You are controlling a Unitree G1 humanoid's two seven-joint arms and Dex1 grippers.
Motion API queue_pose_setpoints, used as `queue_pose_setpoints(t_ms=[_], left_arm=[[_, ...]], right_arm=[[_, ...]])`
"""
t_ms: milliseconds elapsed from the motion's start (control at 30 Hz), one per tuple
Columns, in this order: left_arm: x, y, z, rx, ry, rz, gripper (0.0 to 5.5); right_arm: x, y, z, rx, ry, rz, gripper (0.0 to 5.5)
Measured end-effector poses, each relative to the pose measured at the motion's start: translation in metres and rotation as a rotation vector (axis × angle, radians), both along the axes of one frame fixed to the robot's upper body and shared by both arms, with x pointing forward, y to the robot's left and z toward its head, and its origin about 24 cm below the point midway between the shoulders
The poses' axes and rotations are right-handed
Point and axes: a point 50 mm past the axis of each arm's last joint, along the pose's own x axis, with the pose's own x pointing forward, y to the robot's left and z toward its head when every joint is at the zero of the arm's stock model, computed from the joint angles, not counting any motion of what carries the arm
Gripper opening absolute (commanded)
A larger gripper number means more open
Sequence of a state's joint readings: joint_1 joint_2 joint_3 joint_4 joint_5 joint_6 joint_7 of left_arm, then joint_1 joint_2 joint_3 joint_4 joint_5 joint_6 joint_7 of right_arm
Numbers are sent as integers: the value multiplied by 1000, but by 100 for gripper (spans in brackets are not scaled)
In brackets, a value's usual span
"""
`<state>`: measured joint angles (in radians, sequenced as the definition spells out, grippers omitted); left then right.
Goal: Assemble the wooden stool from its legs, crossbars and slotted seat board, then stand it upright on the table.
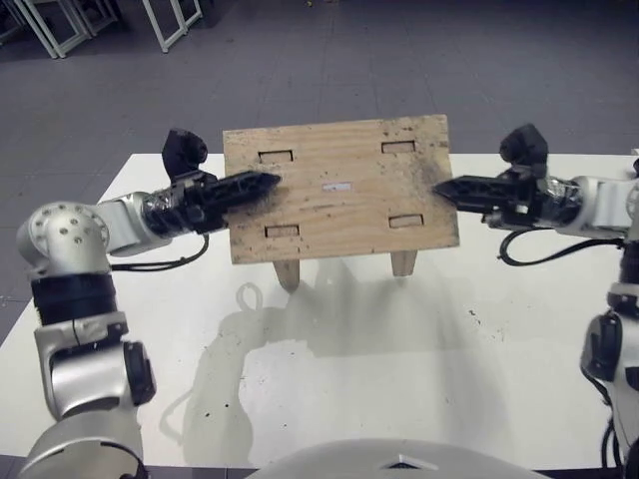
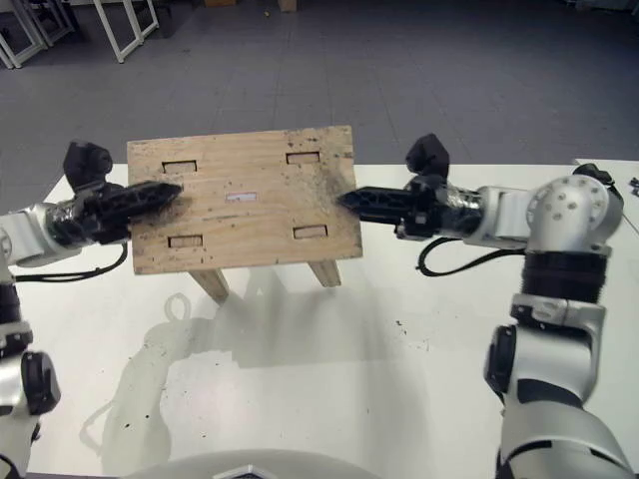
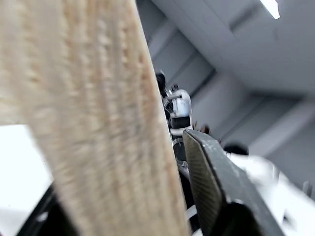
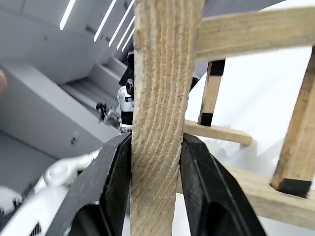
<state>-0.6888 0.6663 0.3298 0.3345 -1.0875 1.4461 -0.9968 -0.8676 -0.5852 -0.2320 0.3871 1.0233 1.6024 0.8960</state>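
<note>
We find the stool point(image 1: 339, 190) filling the tabletop's point(image 1: 329, 379) 12 o'clock half, the left end effector point(image 1: 268, 183) at its 9 o'clock edge, the right end effector point(image 1: 440, 188) clamped at 3 o'clock. Toward 6 o'clock the surface lies open.

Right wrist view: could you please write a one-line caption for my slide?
Black two-finger right gripper clamps the edge of the pale wooden seat board, with the stool's wooden underframe behind.
</note>
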Motion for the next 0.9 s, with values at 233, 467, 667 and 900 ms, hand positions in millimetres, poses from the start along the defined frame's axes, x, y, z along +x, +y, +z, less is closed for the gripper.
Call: queue_pose_setpoints(t_ms=[233, 467, 667, 900], left_arm=[[38, 15, -31, -174, 479, 216, 313], [50, 30, -43, -360, 588, 419, 313], [50, 51, -32, -449, 509, 525, 313], [43, 100, -42, 126, -11, 1266, 313]], right_arm=[[36, 21, -19, 21, 306, -142, 279], [60, 8, -33, 185, 378, -399, 279], [75, -10, -32, 432, 326, -625, 279], [75, -29, -65, -103, -90, -1083, 279]])
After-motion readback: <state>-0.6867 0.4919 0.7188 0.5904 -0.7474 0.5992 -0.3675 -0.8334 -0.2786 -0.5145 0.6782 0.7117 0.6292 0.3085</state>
